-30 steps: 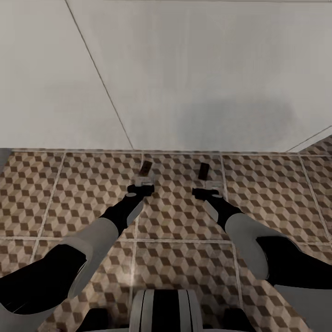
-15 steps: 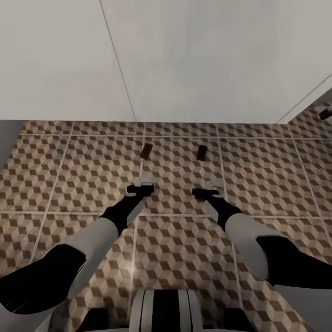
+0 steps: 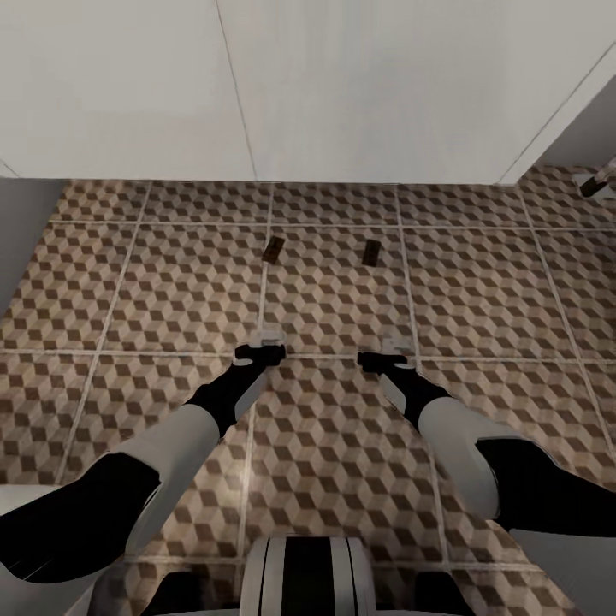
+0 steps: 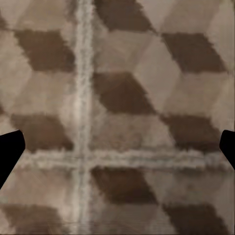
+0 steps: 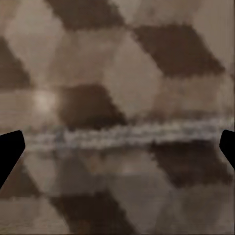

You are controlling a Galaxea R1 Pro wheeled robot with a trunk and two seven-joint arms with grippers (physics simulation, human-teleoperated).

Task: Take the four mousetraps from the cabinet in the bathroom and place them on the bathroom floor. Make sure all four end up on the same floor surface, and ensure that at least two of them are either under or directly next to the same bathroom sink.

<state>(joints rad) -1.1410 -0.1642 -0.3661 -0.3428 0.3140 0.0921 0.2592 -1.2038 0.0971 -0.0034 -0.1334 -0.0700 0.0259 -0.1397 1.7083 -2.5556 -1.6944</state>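
On floor (image 3: 171, 282), beyond both spread, empty grippers (left (image 3: 261, 349), right (image 3: 382, 356)): two traps (image 3: 273, 250) (image 3: 371, 251), apart; white cabinet (image 3: 359, 85) behind.

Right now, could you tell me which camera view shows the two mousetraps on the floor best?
The head view: both mousetraps lie flat on the bathroom floor ahead of the grippers. Both wrist views show patterned tile and grout.

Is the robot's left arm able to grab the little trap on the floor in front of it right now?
Probably yes, but not without stretching. The left gripper is open and empty, and the mousetrap lies on the bathroom floor further ahead, apart from it. Only bare tile lies between them, so the way looks free.
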